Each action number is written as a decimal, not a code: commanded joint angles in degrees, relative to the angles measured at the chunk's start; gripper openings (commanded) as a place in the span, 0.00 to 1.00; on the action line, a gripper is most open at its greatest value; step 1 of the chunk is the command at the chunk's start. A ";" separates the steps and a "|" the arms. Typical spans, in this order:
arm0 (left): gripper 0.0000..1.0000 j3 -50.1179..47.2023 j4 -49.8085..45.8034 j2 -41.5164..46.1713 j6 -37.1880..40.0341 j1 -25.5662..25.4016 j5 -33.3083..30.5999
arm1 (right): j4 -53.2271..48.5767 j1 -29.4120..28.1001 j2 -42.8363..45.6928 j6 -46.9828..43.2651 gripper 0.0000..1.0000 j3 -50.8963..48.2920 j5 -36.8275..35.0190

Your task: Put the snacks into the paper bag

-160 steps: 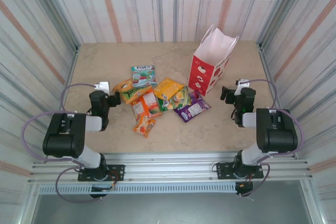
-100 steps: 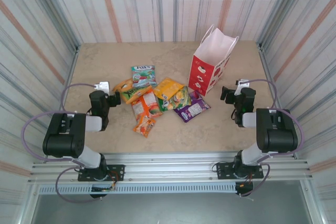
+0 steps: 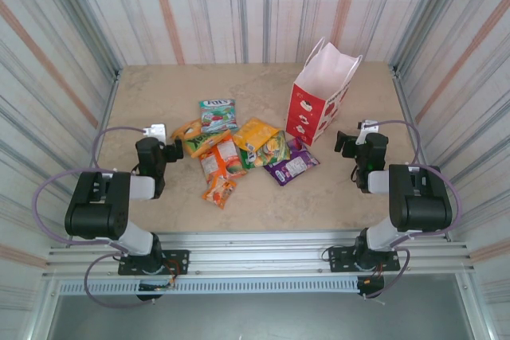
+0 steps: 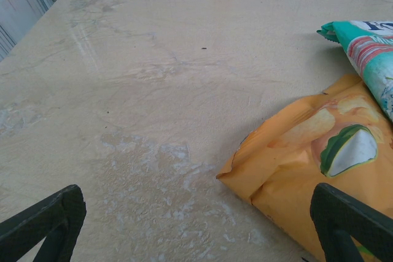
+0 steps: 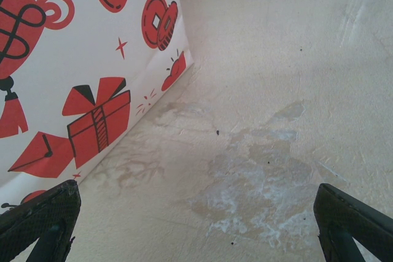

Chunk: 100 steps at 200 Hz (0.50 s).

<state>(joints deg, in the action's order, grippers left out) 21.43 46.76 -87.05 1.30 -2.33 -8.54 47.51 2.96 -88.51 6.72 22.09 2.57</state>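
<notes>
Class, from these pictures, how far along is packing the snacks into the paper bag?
Done: nothing visible; the glossy orange, yellow, green and purple snack packets lie heaped on the beige table. In hand: nothing; the left gripper and right gripper are open and empty. Left: every packet goes into the upright red-and-white paper gift bag.

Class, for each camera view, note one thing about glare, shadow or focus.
Top external: even light, no hard shadows around the snacks; left wrist: glare streaks on the far table, orange packet sharp; right wrist: paper bag print crisp, no glare.
</notes>
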 commanded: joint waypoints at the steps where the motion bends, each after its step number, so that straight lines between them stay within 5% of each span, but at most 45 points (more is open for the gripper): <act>1: 0.99 0.81 0.51 0.82 0.19 -0.28 0.21 | -0.28 0.06 0.19 -1.54 0.99 0.75 -0.61; 24: 0.95 2.07 -2.94 3.12 0.52 -0.32 0.83 | -4.78 0.30 2.77 -0.96 0.99 2.20 -1.33; 100: 0.84 15.72 -38.15 23.00 -0.82 -6.64 1.42 | -55.40 3.07 28.04 11.61 0.99 17.85 0.60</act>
<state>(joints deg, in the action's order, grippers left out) 31.64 23.38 -68.20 1.23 -5.61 -8.54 14.04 5.72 -66.26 12.53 34.33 2.39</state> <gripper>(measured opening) 0.845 0.991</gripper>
